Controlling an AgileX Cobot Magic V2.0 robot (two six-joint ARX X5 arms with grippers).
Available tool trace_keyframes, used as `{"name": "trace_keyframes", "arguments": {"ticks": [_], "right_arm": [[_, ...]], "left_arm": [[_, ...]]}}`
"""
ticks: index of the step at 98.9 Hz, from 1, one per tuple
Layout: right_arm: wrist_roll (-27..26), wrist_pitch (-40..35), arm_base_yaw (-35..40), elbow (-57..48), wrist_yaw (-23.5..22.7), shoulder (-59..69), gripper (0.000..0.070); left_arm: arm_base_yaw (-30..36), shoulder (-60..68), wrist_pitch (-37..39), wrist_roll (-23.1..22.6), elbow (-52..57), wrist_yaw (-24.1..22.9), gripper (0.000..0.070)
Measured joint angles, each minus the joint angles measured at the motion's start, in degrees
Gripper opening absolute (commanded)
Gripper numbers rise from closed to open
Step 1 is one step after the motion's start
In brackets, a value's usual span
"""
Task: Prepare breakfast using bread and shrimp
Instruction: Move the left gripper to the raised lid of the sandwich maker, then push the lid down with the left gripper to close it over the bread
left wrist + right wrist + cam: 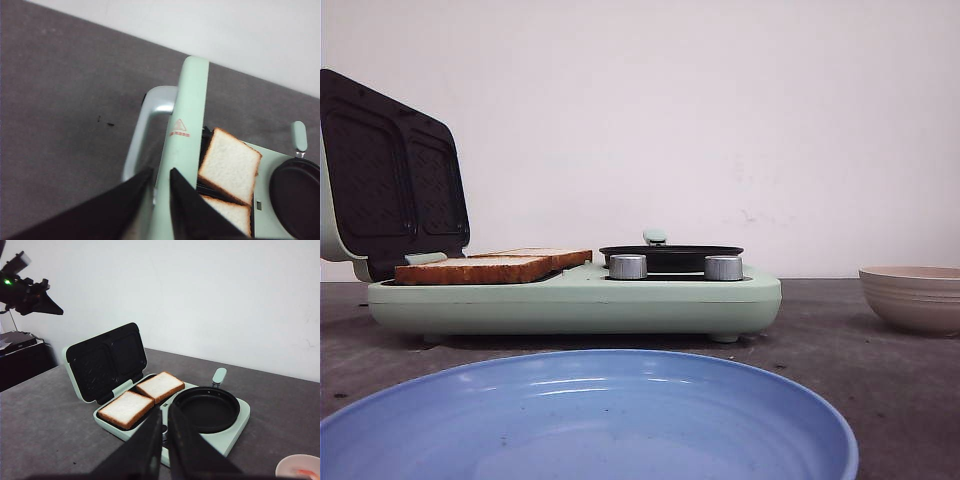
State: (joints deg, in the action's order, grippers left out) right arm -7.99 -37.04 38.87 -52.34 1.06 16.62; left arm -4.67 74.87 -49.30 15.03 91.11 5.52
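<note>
Blue ceramic plate (590,420), round and shallow, lies nearest the front camera, just before the pale mint-green breakfast maker (580,300), the landmark here. On that machine's front edge sit two round silver knobs (628,266), and behind them, on its right half, a round black frying pan (670,257) with a short mint-green handle (219,375). On its left half two square slices of white bread (142,397) with golden-brown crust lie flat side by side on the dark grill plates, touching or nearly so. To the left of them the machine's hinged lid (390,175) stands upright and open, its black ribbed inner plates facing right, toward the bread. The only marking that can be read is a small red warning triangle (180,125) on the lid's mint outer edge, with tiny red lettering under it too small to make out. The left gripper (161,190) has its black fingers narrowly parted well above and clear of that lid edge, not touching it. The right gripper (165,435) hovers near the machine's front, fingers nearly together and holding nothing. Well to the right of the machine stands a beige ribbed bowl (915,297); in the right wrist view a small orange-red bit, perhaps the shrimp (302,472), shows inside it.
</note>
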Motion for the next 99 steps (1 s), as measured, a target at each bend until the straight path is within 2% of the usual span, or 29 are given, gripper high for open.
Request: {"name": "trace_keyframes", "arguments": {"ticks": [12,21,26,53,85,99], "right_arm": [[-0.79,-0.66,0.0,0.0,0.0,0.0,0.0007],[-1.25,-1.05,0.0,0.0,0.0,0.0,0.0007],[-1.46,-1.05,0.0,0.0,0.0,0.0,0.0007],[-3.8,-1.09,0.0,0.0,0.31,0.0,0.0007],[-4.46,-1.11,0.02,0.0,2.99,0.0,0.0007],[-4.46,-1.11,0.0,0.0,3.69,0.0,0.0007]], "left_arm": [[-2.34,2.82,0.35,0.02,0.35,3.1,0.0218],[-4.2,5.81,0.42,0.17,0.35,6.23,0.0333],[-5.16,7.48,0.42,0.37,0.35,7.89,0.0367],[-10.14,13.75,1.36,1.75,0.35,15.19,0.0364],[-10.84,19.85,4.46,7.43,0.35,27.36,0.0364],[-10.86,21.73,4.63,8.87,0.35,27.76,0.0353]]}}
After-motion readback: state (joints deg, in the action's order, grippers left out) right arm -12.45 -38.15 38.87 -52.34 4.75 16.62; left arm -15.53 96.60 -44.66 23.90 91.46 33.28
